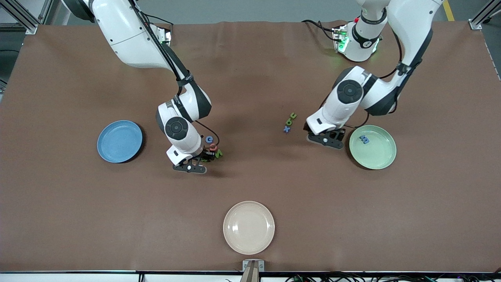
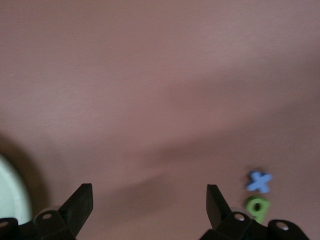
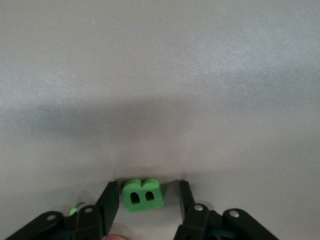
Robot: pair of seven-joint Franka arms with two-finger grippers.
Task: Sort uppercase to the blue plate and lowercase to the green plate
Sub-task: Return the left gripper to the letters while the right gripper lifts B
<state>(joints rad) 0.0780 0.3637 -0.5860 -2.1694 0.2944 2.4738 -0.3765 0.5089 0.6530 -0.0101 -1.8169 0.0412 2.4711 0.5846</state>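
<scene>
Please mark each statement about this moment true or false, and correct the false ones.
1. A blue letter m lies in the green plate. True.
2. The blue plate holds two letters. False: it holds none.
3. The green B sits between the right gripper fingers. True.
4. The left gripper holds the blue x. False: it is open, empty; the x lies on the table.

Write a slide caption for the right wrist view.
Right gripper down at the table, fingers either side of the green B.
</scene>
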